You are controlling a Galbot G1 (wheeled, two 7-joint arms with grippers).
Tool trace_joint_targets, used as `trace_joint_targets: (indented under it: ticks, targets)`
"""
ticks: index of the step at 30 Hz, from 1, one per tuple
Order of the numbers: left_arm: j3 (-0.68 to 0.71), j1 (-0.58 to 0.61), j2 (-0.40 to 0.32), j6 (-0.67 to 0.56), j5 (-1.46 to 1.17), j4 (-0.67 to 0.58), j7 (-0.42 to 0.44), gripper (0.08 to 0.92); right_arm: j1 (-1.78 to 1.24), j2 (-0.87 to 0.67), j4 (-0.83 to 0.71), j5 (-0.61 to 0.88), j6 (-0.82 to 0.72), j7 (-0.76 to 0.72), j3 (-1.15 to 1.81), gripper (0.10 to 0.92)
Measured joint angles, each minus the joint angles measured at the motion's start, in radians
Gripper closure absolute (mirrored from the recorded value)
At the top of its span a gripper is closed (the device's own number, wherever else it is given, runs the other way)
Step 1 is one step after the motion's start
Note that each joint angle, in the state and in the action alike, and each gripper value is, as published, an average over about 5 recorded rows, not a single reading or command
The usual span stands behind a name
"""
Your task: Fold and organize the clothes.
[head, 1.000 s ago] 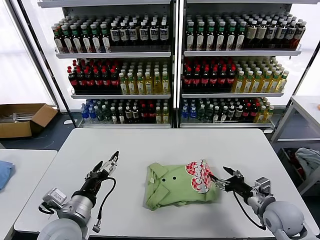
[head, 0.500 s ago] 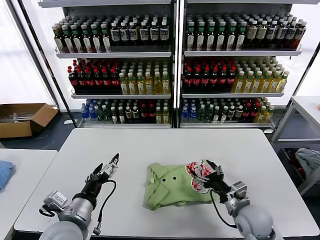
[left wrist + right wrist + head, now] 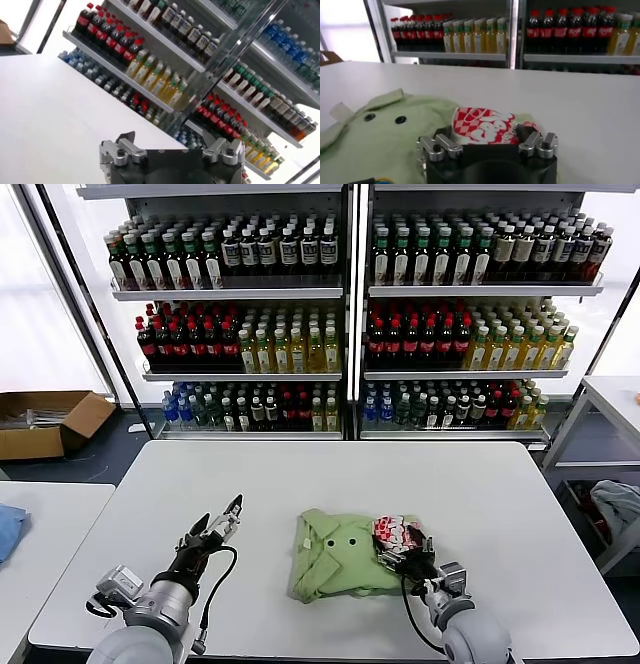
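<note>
On the white table [image 3: 300, 474], near its front edge and a little right of centre, lies the light green polo shirt [image 3: 340, 554], folded into a compact bundle. Its collar and two dark buttons face the robot's left, and the red-and-white checkered print [image 3: 398, 533] sits on the upper right part of the bundle. The right gripper [image 3: 405, 556] rests over that right edge of the shirt, its fingers spread wide on either side of the print – in the right wrist view the print [image 3: 482, 125] shows between the two fingers [image 3: 438, 145], which are not closed on any fabric. The left gripper [image 3: 218, 524] hangs above bare tabletop well to the left of the shirt, its jaws also spread apart and holding nothing. Behind the table stand shelves of bottles [image 3: 350, 324]. On the floor to the left is a cardboard box [image 3: 45, 422] – and a blue cloth [image 3: 8, 529] lies on a neighbouring table at the left edge
</note>
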Motion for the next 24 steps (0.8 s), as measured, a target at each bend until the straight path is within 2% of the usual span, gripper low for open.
trace_joint_targets:
  ticks: [12,18,24]
  targets:
    - [-0.025,0.015,0.009,-0.011,0.033,0.016,0.036,0.177,-0.043,-0.009,0.120,0.019,0.044,-0.006,0.073,0.203]
    - [-0.061,0.039,0.012,-0.043,0.148,0.035,0.137,0.177,-0.085,-0.014,0.147,0.044,0.120,-0.070,0.192,0.203]
    - [-0.112,0.064,-0.020,-0.124,0.350,0.063,0.273,0.177,-0.147,-0.002,0.118,0.073,0.235,-0.167,0.348,0.203]
